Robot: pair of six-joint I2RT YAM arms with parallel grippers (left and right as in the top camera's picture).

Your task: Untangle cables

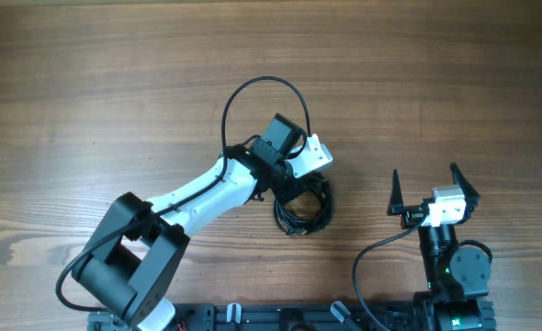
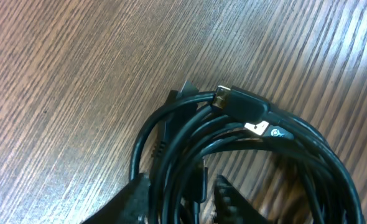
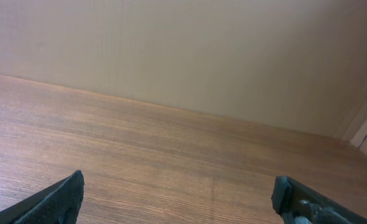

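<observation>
Wooden table [image 1: 87, 74] below, the left gripper [image 2: 183, 186] straddles strands of the cables [image 2: 252, 124], pinch unclear, the bundle tangled beneath it with one loop out, the right gripper [image 1: 434, 188] spread empty apart: untangling seems barely begun.

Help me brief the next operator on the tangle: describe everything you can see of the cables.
The cables are thin, glossy black cords, rubbery-looking, wound into a loose coil lying on the wooden table. A black plug with a gold-coloured tip lies on top of the coil, next to a small white tag. Overhead, the robot's own cable arcs out in a wide loop past the arm. Several strands pass between the fingers of the left gripper; whether they are pinched is unclear.
</observation>
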